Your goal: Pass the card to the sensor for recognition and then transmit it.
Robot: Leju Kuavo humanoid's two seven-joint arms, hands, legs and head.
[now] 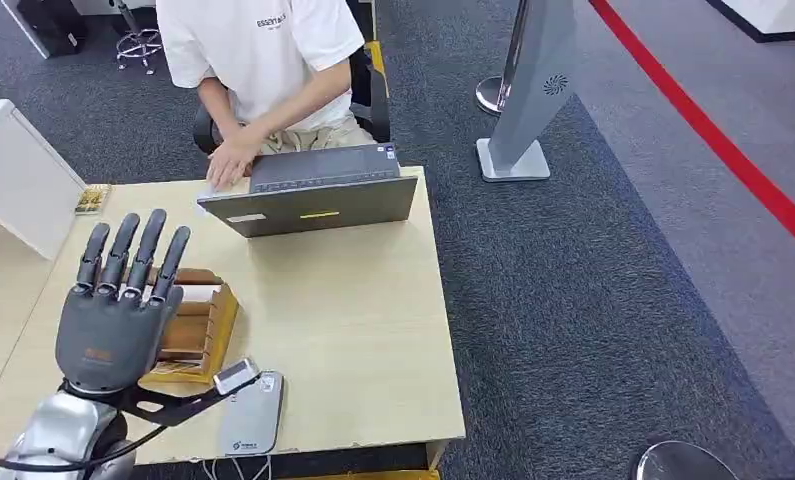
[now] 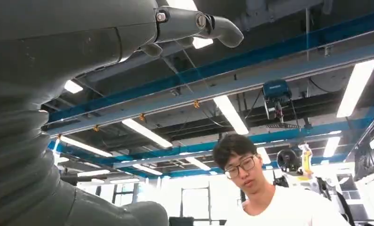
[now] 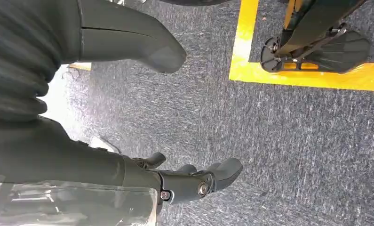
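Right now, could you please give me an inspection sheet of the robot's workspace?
Surface: light wooden table, mostly bare on its right half.
Job's things: wooden card holder partly behind the left robot hand; grey sensor pad flat at the near edge; no card clearly seen.
Clutter: laptop at the far edge, a small pack at the far left corner.
Robot hands: left robot hand raised over the holder, fingers straight and apart, holding nothing; right robot hand hangs over the carpet, holding nothing.
Cables: thin leads below the sensor pad.
Surroundings: a seated person with a hand beside the laptop, a grey floor stand, a red barrier belt.
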